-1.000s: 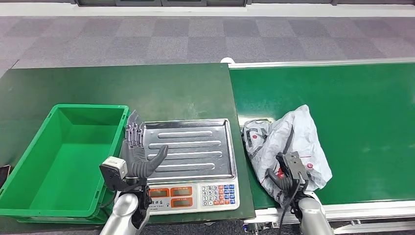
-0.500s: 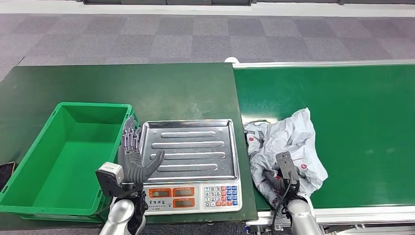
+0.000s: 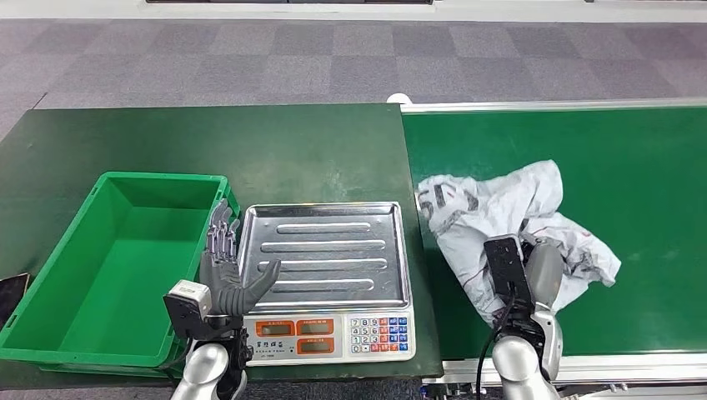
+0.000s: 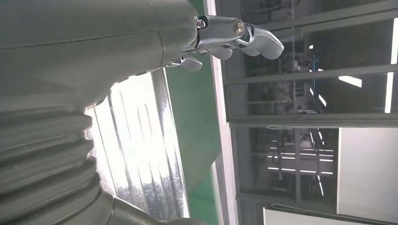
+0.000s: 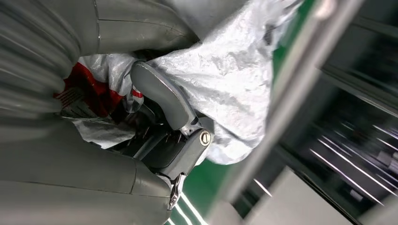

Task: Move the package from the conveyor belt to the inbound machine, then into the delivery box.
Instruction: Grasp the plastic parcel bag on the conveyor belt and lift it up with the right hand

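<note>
Head view. The package (image 3: 500,218), a crumpled white-grey plastic bag with dark print, is held up above the green conveyor belt (image 3: 634,167), near the belt's edge closest to the desk (image 3: 208,142). The right robot hand (image 3: 542,271) is at the near side of the package, and bag material is bunched around it. The black wrist camera block sits just beside the hand and covers part of the bag. The scale (image 3: 329,279), with a ribbed steel tray and a keypad along its front, stands on the desk between the belt and the green box (image 3: 104,267). The left robot hand (image 3: 225,271) is raised upright over the gap between box and scale tray, fingers extended and apart, holding nothing. It is well apart from the package.

Left wrist view. The left robot hand (image 4: 141,37) shows its grey palm cover and metal fingertips (image 4: 256,40) extended, with nothing between them. The bright steel tray of the scale (image 4: 136,154) lies beyond the hand.

Right wrist view. The right robot hand (image 5: 155,117) grips the package (image 5: 230,75). The grey thumb (image 5: 162,96) presses across the bag, and wrinkled white plastic with a red printed patch is gathered against the palm. A strip of the green conveyor belt (image 5: 197,180) shows beside the bag.
</note>
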`<state>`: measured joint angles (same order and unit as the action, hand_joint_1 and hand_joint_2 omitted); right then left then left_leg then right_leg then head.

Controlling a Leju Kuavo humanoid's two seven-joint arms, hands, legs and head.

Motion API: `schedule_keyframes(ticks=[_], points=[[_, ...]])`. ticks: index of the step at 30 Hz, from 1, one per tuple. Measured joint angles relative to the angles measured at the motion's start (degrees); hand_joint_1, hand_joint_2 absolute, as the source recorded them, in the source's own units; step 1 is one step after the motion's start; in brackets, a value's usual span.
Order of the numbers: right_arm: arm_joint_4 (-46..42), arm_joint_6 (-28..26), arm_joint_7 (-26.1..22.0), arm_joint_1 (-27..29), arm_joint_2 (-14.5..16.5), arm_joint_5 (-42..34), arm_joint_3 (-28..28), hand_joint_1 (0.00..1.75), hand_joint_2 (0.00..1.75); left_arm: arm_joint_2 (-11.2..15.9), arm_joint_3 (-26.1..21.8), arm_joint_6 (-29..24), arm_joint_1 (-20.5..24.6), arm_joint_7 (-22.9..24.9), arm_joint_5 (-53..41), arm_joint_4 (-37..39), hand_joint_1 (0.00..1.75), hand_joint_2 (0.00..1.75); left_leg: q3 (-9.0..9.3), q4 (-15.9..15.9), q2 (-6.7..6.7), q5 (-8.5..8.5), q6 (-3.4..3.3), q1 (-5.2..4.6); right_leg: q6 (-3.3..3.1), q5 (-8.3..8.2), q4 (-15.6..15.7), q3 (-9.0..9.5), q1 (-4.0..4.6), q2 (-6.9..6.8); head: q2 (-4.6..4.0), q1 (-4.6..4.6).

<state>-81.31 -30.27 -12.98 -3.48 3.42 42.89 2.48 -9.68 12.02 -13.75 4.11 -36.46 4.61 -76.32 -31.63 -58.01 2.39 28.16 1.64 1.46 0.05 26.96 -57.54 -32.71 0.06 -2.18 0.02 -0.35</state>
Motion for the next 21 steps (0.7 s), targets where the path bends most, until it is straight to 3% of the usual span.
schedule_keyframes(ticks=[10, 14, 21], points=[[-8.3, -3.9, -0.9, -1.8, -4.4, -2.3, 3.0, 1.75, 1.75, -0.2, 0.0, 0.1, 1.0, -0.5, 0.1, 1.3, 0.0, 1.75, -0.01, 0.0, 0.0, -0.03, -0.05, -0.02, 0.02, -0.02, 0.0, 0.01, -0.02, -0.01, 0.0, 0.0], [-8.5, -4.3, -2.0, -3.9, -6.7, -8.1, 4.2, 1.75, 1.75, -0.3, 0.0, 0.3, 2.1, -0.6, 0.5, 2.0, 0.0, 1.75, -0.03, 0.0, -0.01, -0.05, -0.06, -0.02, 0.03, -0.03, 0.0, 0.0, -0.02, -0.01, 0.0, 0.0], [-8.1, 0.1, -4.3, -7.6, -8.9, -14.0, 9.6, 1.75, 1.75, -0.5, 0.0, 0.1, 4.1, -1.3, 1.1, 3.4, 0.0, 1.75, -0.08, 0.0, 0.01, -0.09, -0.05, -0.02, 0.05, -0.05, -0.1, 0.02, -0.02, 0.01, 0.0, 0.01]])
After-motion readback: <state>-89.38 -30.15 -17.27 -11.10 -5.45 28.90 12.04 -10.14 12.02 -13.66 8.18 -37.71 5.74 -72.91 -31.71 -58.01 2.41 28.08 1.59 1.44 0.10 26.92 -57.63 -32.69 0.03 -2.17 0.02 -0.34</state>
